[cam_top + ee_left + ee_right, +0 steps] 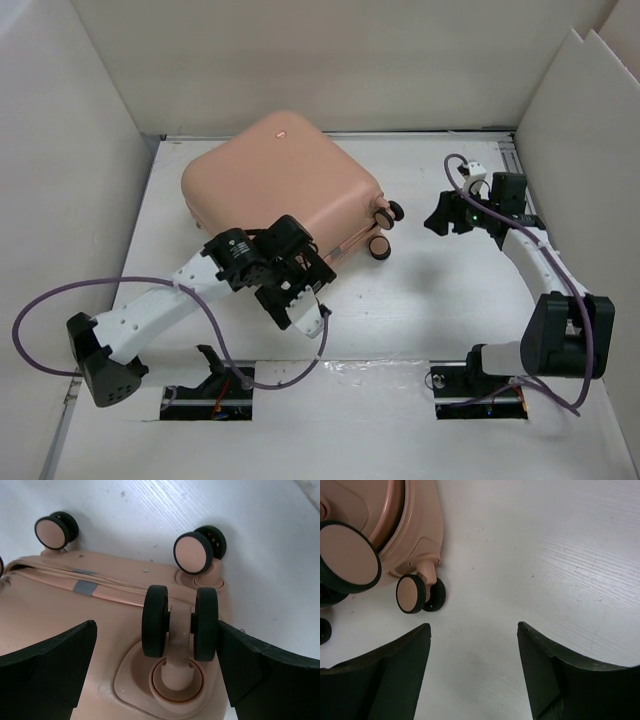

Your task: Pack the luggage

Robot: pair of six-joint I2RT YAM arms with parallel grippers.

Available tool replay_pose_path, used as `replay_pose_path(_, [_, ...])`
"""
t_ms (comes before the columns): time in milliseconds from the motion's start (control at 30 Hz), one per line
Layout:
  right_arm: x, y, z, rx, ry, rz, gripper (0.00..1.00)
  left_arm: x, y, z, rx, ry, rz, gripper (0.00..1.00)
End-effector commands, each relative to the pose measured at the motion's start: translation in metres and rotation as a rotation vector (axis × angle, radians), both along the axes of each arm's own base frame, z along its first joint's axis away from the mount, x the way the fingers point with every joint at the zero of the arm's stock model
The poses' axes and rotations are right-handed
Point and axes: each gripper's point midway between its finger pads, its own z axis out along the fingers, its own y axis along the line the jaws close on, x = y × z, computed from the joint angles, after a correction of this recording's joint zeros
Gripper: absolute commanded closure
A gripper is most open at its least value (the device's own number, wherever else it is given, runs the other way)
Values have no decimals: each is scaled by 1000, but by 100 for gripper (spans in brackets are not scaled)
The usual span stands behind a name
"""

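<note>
Top external view: luggage (280, 185) is lying closed, no loose items showing. Left gripper (156, 630), fingers spread, is straddling one caster wheel (180, 625); right gripper (474, 630), fingers spread, is hovering empty, luggage beyond its left finger. Packing is probably nearing completion.

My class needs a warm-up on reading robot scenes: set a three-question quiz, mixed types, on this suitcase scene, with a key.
1. True or false: the luggage stands upright on its wheels.
2. Fill in: the right gripper hangs open above bare ____.
3. Whose fingers flank a caster wheel? A left gripper; B right gripper; C neither.
Key: 1 false, it lies flat; 2 table; 3 A.
</note>
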Motion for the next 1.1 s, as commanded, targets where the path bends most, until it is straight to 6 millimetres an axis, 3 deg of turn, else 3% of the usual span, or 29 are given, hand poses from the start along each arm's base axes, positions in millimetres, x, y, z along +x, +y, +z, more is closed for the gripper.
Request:
replay_pose_path(0, [-3, 0, 14, -3, -72, 15, 25, 20, 9, -6, 64, -57, 10, 1])
replay_pose_path(100, [-5, 0, 7, 4, -63, 10, 25, 24, 15, -27, 128, -28, 40, 4])
replay_pose_path(200, [-5, 1, -8, 26, -20, -5, 24, 42, 12, -23, 93, -75, 104, 10])
replay_pose_path(233, [-4, 0, -13, 28, 0, -18, 24, 46, 11, -22, 83, -88, 124, 17])
replay_pose_path(267, [1, 0, -14, 36, -7, -25, 24, 53, 11, -16, 68, -107, 153, 41])
replay_pose_path(300, [4, 1, -24, 59, 34, -43, 24, 56, 11, -15, 75, -110, 170, 52])
replay_pose_path(333, [12, 12, -41, 61, 81, -69, 25, 65, 13, -10, 75, -118, 267, 100])
replay_pose_path(433, [20, 31, -53, 77, 115, -86, 25, 72, 10, -15, 78, -115, 313, 100])
replay_pose_path(467, [23, 37, -57, 87, 122, -90, 25, 75, 6, -7, 32, -103, 380, 100])
replay_pose_path(700, [85, 110, -53, 170, 124, -11, 33, 91, -37, 20, -194, 98, 628, 100])
replay_pose_path(733, [99, 126, -47, 186, 111, 15, 35, 92, -42, 22, -214, 124, 656, 100])
replay_pose_path(833, [117, 148, -31, 207, 67, 56, 36, 100, -58, 25, -287, 228, 760, 100])
replay_pose_path(933, [146, 158, -6, 238, 5, 78, 38, 110, -80, 31, -388, 334, 831, 100])
replay_pose_path(967, [159, 169, 19, 248, -63, 112, 38, 110, -88, 33, -412, 366, 831, 100])
replay_pose_path(1000, [169, 173, 13, 253, -58, 122, 38, 118, -96, 27, -433, 426, 836, 100])
replay_pose_path(1067, [178, 183, 26, 281, -86, 172, 38, 128, -109, 35, -491, 521, 891, 100])
